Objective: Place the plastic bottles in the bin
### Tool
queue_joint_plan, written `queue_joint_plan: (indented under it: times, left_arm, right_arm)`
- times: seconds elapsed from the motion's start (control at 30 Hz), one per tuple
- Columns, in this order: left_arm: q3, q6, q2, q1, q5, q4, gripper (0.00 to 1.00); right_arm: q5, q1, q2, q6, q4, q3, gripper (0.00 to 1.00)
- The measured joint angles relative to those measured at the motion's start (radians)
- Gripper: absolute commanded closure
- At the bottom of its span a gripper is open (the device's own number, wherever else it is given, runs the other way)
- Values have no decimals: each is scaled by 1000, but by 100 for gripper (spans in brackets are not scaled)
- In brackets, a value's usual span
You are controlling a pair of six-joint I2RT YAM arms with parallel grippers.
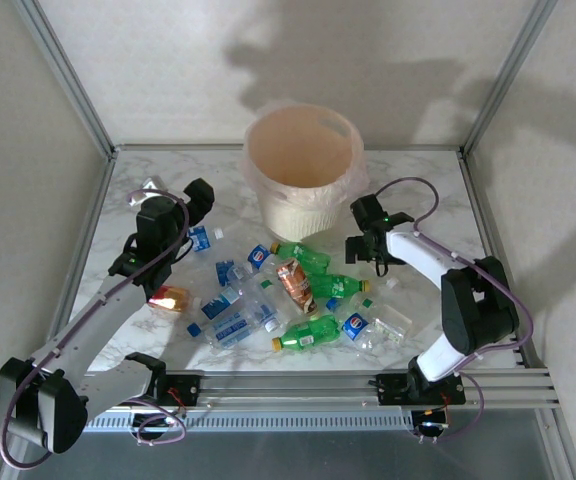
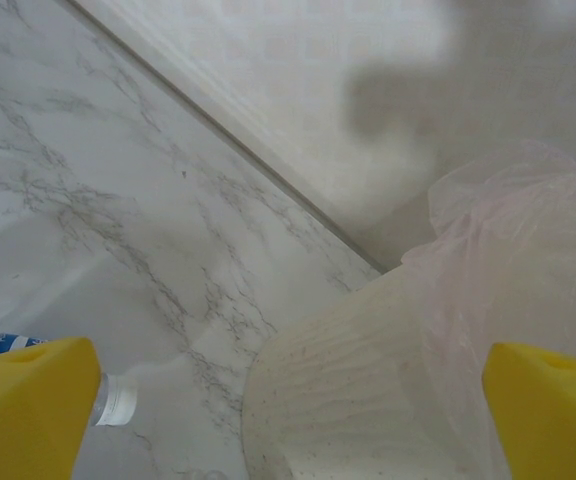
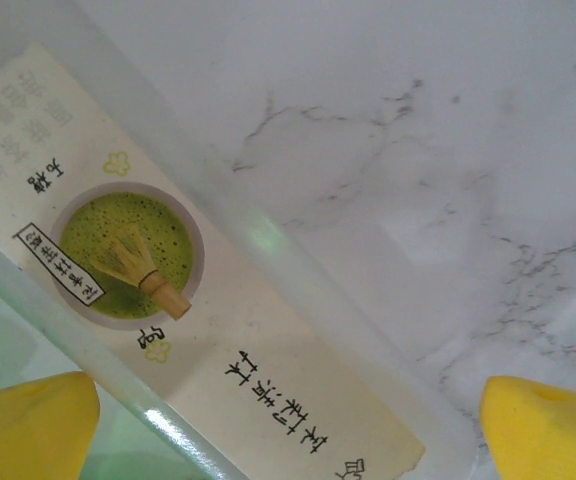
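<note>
The cream-white bin [image 1: 303, 165] with its thin bag liner stands at the back centre of the marble table. Several crushed plastic bottles lie in front of it: green ones [image 1: 303, 256] [image 1: 308, 333], a brown-orange labelled one [image 1: 294, 284] and clear blue-labelled ones [image 1: 243, 320]. My left gripper [image 1: 204, 198] hovers open, left of the bin. In the left wrist view, the bin wall [image 2: 368, 390] and a white-capped clear bottle [image 2: 118, 398] lie beyond the left gripper [image 2: 288, 425]. My right gripper [image 1: 360, 244] is open, low over a green bottle with a cream matcha label [image 3: 218, 330].
Another crushed bottle [image 1: 146, 192] lies at the far left near the frame post. An orange-labelled one [image 1: 168, 298] sits under the left arm, and a clear one [image 1: 388, 325] at the front right. Metal frame rails [image 1: 298, 382] border the table.
</note>
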Motion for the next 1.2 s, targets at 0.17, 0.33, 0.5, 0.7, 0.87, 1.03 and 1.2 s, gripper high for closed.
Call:
queue_joint_plan:
  times: [0.17,0.33,0.5,0.7,0.87,1.03,1.2]
  left_arm:
    - [0,0,13,0,11,0,4]
    - [0,0,15,0,21,0,6]
    - [0,0,26,0,42,0,10]
    - [0,0,37,-5,56,0,12]
    - [9,0,43,-9,63,-3,13]
    - [27,0,43,-12,67,-8,14]
    - [38,0,45,-12,67,-8,15]
  right_arm:
    - [-43,-60,-6,6,34,-20,2]
    - [-76,-97,5,5,83,-19,6]
    - [-95,-109,60,-2,121,-7,14]
    - [-102,-119,92,-10,164,-7,22]
    - [-101,-120,100,-11,195,-10,31]
    - [-98,-122,100,-11,217,-18,35]
    - [-93,-126,97,-10,234,-26,40]
